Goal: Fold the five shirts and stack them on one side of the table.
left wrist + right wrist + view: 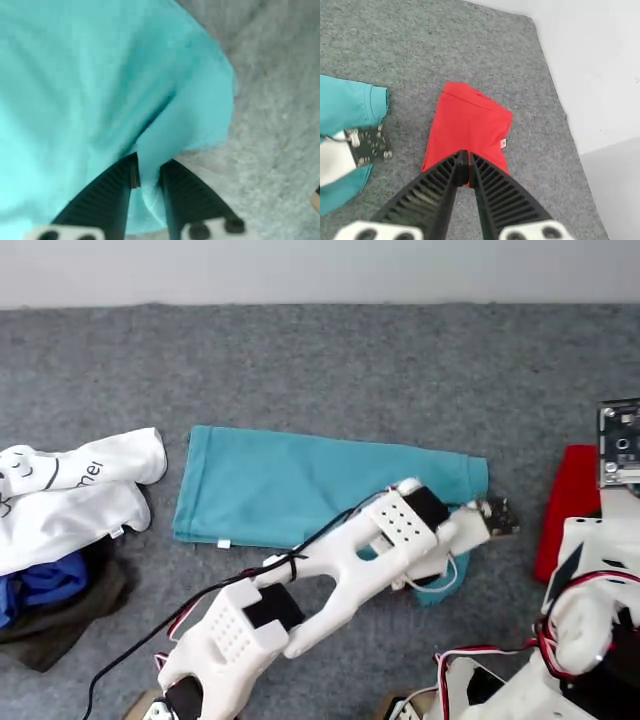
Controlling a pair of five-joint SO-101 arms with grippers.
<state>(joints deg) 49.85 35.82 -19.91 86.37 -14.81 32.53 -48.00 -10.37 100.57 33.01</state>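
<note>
grey felt table [330, 360], white wall behind. mid-table: teal shirt [300, 485], flat, part folded. at its right end: left gripper [148, 169], clamped on thin fold of teal cloth. at right edge: red shirt [470, 130], folded; over its near edge, right gripper [466, 157], jaws together, nothing between. far left: heap of white shirt [60, 500], blue shirt [40, 585], dark shirt [60, 625], unfolded. risks: thin pinch, likely slips mid-fold; low pull drags whole shirt over felt; bunched hem skews fold.

The right claw [465, 161], jaws pressed together, hangs over one edge of a folded red shirt [470, 122] on the grey bench [445, 45], well clear of it. A teal shirt [345, 105] lies near, apart.
</note>
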